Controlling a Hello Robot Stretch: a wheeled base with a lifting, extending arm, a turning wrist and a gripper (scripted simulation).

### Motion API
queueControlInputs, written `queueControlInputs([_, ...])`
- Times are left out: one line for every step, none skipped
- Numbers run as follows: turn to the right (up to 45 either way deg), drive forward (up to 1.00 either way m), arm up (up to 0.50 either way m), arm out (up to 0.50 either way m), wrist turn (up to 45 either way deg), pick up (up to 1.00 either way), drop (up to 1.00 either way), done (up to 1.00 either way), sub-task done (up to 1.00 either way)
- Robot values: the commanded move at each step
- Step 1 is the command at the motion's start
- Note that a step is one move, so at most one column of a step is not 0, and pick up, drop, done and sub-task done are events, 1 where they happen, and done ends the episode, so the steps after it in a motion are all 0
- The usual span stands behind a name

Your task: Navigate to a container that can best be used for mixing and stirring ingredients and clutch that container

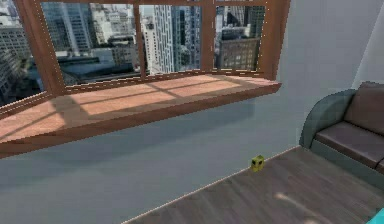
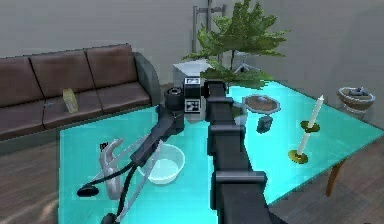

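A pale, see-through bowl stands on the turquoise table, near its front edge. My arm reaches up over the table, and the gripper hangs down to the left of it, with its thin fingers just left of the bowl. The bowl rests on the tabletop close by the gripper's dark body, so I cannot tell whether the gripper holds anything, or whether it touches the bowl.
On the table's right half are a cream candle, a brass holder, a flat dish, a small dark cup and a grey bowl. A plant and brown sofa stand behind. Ahead: a bay window sill.
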Motion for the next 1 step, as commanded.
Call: queueControlInputs([0.0,0.00,0.00,0.00,45.0,0.00,0.00,0.00,0.00])
